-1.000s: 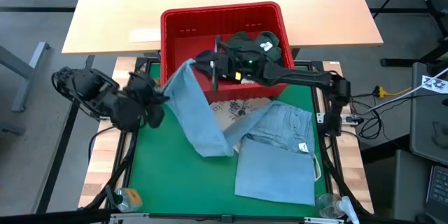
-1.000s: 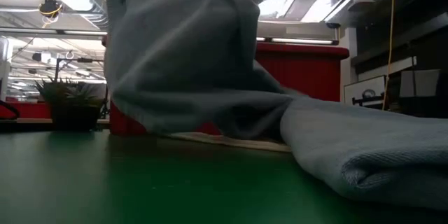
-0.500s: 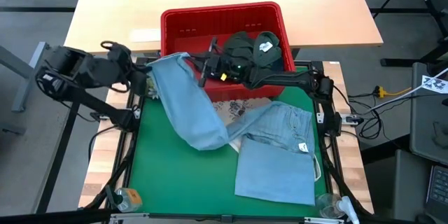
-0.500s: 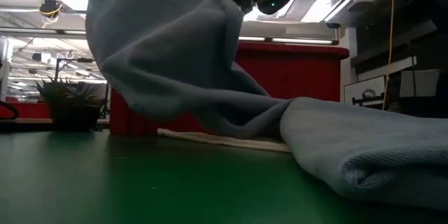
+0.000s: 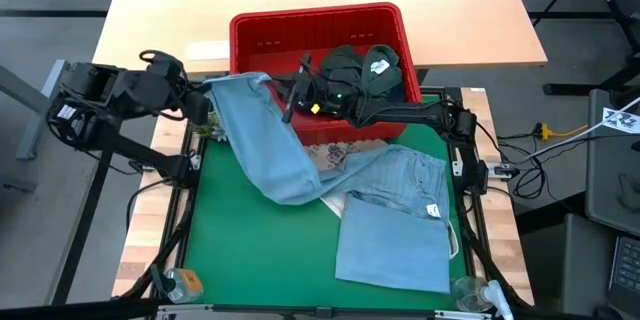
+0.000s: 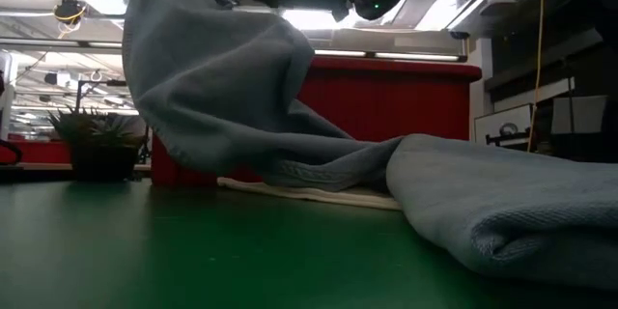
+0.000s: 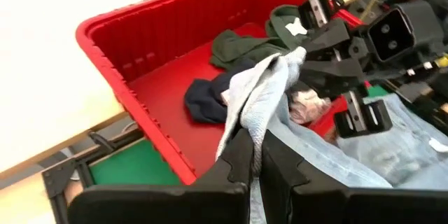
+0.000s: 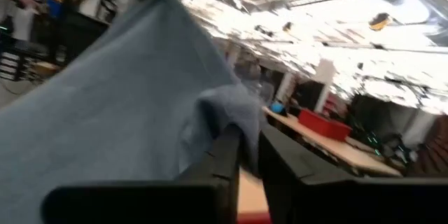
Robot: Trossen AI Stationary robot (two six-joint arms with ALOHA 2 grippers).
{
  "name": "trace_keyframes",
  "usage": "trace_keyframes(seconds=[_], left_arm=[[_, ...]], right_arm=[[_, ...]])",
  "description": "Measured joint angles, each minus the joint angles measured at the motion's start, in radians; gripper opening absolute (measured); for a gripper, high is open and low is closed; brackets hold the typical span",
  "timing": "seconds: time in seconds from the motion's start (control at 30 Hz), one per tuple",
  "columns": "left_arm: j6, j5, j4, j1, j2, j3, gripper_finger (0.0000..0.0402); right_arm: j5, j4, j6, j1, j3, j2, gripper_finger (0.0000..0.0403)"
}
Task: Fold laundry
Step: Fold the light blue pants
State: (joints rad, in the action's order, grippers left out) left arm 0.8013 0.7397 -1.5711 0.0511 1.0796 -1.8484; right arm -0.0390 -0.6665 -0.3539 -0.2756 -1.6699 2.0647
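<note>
Two arms hold one piece of light blue denim [image 5: 265, 145] up between them over the green mat [image 5: 245, 250]. On the left, the left gripper [image 5: 205, 110] sits by the front left corner of the red basket [image 5: 320, 30], its fingers [image 7: 241, 157] clenched on a bunched edge of the denim, which rises out of the grip in the left wrist view. From there the cloth runs down as a long strip toward the middle of the mat; from table height it hangs as a raised fold with its lower part resting on the mat.

Further right, the right gripper [image 5: 292, 90] reaches in over the front wall of the basket, next to the top edge of the same denim. Its fingers [image 8: 227, 150] stand narrowly apart with a fold of the blue cloth lying between them; I cannot tell whether they are pressing it or have let go.

Inside the basket lie dark olive green garments [image 5: 365, 65] and a navy blue garment [image 7: 206, 101]. In front of the basket a white piece with a dark print [image 5: 325, 155] shows under the denim. On the right half of the mat the rest of the denim lies in a flat folded heap [image 5: 395, 225].
</note>
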Motion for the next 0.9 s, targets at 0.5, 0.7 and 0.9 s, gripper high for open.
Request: trace_keyframes(seconds=[0.5,0.7,0.9], left_arm=[[-0.053,0.006,0.0,-0.143,-0.021,0.001,0.0005],[-0.056,0.008,0.0,-0.188,-0.057,0.001,0.0005],[-0.08,0.002,0.001,-0.197,-0.079,0.005,0.0005]], right_arm=[[0.208,0.461,0.009,0.007,-0.058,-0.123,0.0244],[0.028,0.969,0.015,0.036,-0.06,-0.291,0.0234],[-0.077,1.331,0.106,0.087,-0.06,-0.405,0.0226]])
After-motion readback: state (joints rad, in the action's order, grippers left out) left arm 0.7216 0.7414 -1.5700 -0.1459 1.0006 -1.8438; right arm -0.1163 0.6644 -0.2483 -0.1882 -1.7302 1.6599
